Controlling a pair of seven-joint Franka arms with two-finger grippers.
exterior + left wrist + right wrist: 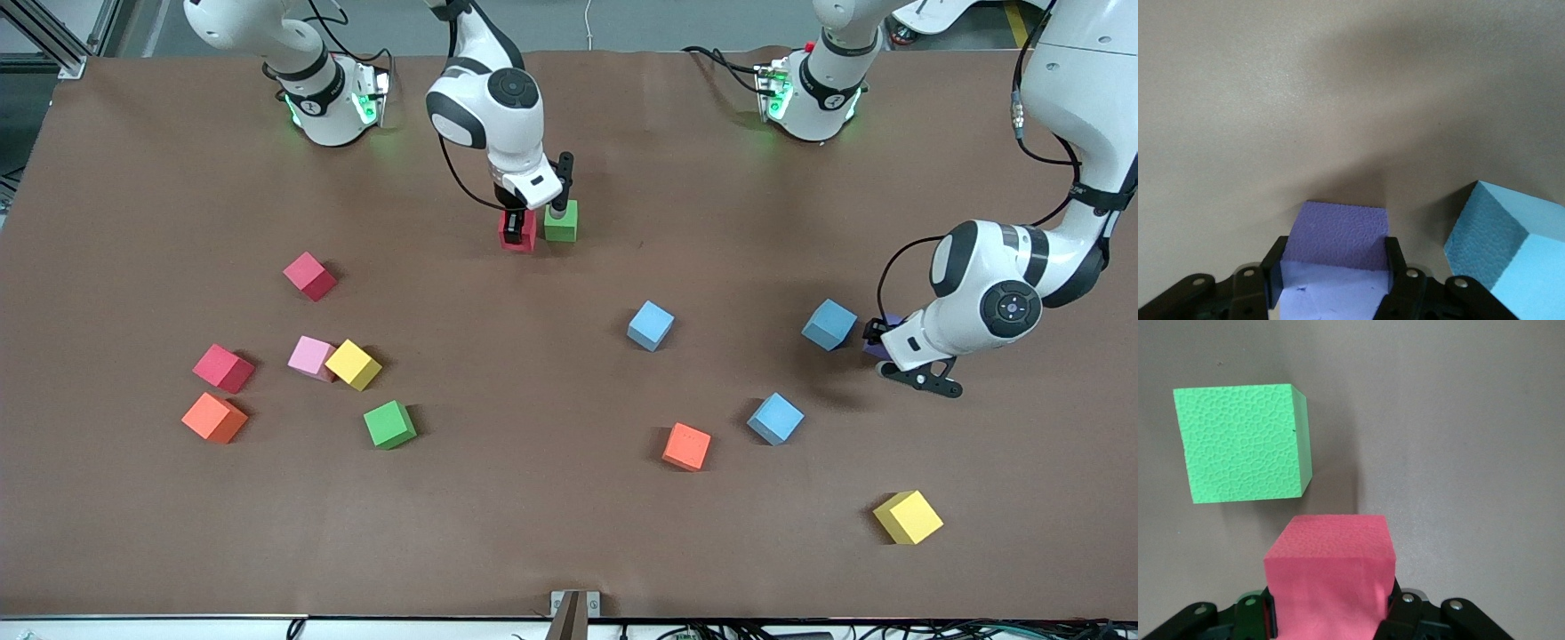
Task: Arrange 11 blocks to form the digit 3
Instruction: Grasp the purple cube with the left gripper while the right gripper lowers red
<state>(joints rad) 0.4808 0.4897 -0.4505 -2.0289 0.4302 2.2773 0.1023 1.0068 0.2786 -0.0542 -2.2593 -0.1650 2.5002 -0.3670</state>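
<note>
Fourteen blocks show on the brown counter [569,551], none in any container. The right gripper [513,228] is clenched on a red block [528,233] [1331,577], which sits just beside a green block [564,226] [1241,443] near the robots' bases. The left gripper [876,340] has its fingers [1273,273] at both sides of a purple block [890,324] [1338,237], closing on it down at the counter, with a light blue block [829,324] [1511,250] just beside. Scattered toward the right arm's end are a second red block [309,276], a third red block [223,368], a pink block [311,357] touching a yellow block [353,364], an orange block [214,418] and another green block [389,424]. Nearer the middle and the left arm's end lie two more light blue blocks [651,325] [775,419], a second orange block [686,446] and a second yellow block [907,516].
</note>
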